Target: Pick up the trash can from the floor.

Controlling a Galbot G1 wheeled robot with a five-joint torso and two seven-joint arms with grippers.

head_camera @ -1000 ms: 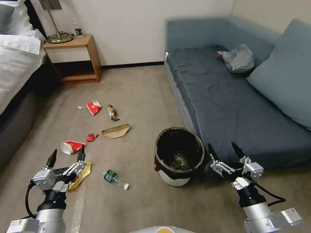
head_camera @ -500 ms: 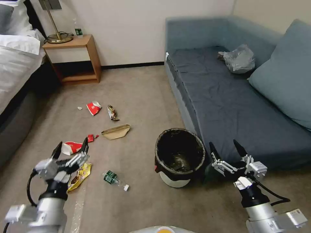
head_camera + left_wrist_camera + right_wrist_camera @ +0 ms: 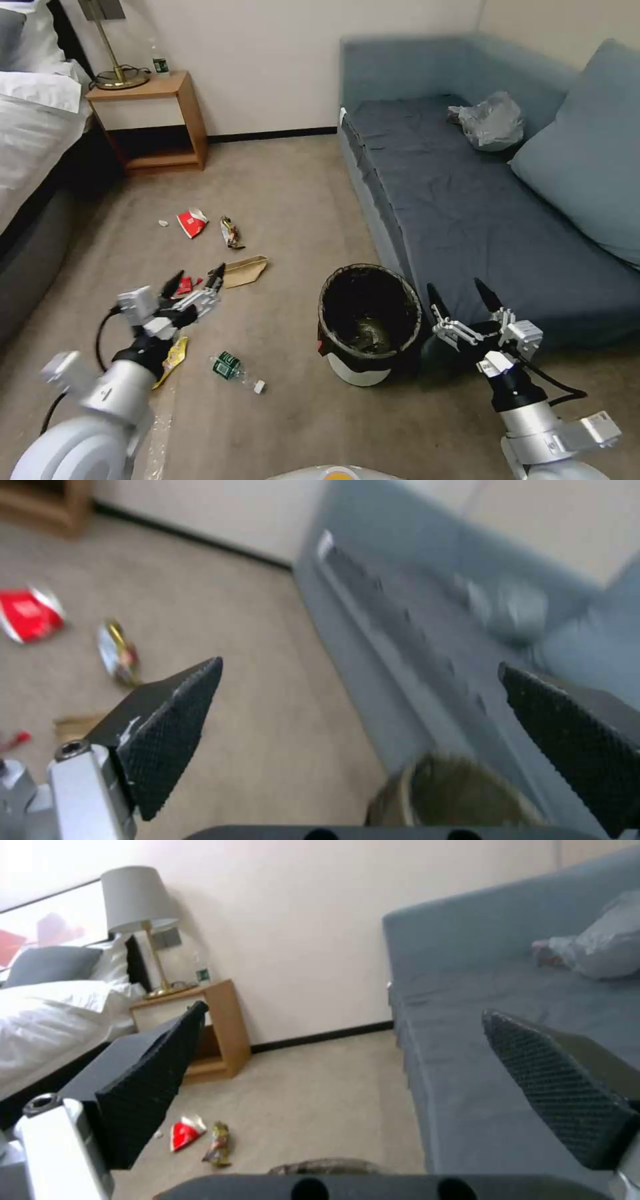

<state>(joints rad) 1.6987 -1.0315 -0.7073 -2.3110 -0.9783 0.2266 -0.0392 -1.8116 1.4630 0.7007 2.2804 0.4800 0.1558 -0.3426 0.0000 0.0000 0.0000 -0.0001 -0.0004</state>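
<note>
Trash can [image 3: 369,325]: small round white bin with a crinkly black liner folded over its rim, upright on the floor [image 3: 293,200], close against the front edge of the blue sofa [image 3: 467,207]; seen from the left wrist as a blurred rim between the finger tips [image 3: 453,800].
Left gripper [image 3: 193,285]: raised over the carpet to the left of the trash can, well apart from it, pointing toward the sofa side; its two black fingers [image 3: 170,730] are spread wide with nothing between them.
Right gripper [image 3: 460,298]: just beside the trash can on its right, raised in the air by the sofa's edge; fingers [image 3: 153,1080] likewise spread apart and holding nothing.
Litter on the floor: red paper cup [image 3: 192,222] and a snack wrapper [image 3: 231,232] toward the nightstand; brown paper bag [image 3: 244,271] near the left gripper's tips; yellow wrapper [image 3: 172,358] and a crushed green bottle [image 3: 231,365] nearer the robot; a pale tape strip [image 3: 159,440] runs along the carpet by the left arm.
Sofa contents: grey plastic bag [image 3: 492,121] at the back of the seat; large blue cushion [image 3: 587,153] at the right end.
Room edge: wooden nightstand [image 3: 155,120] against the wall, carrying a brass lamp [image 3: 115,47]; a bed with white linen [image 3: 33,127] next to it.
</note>
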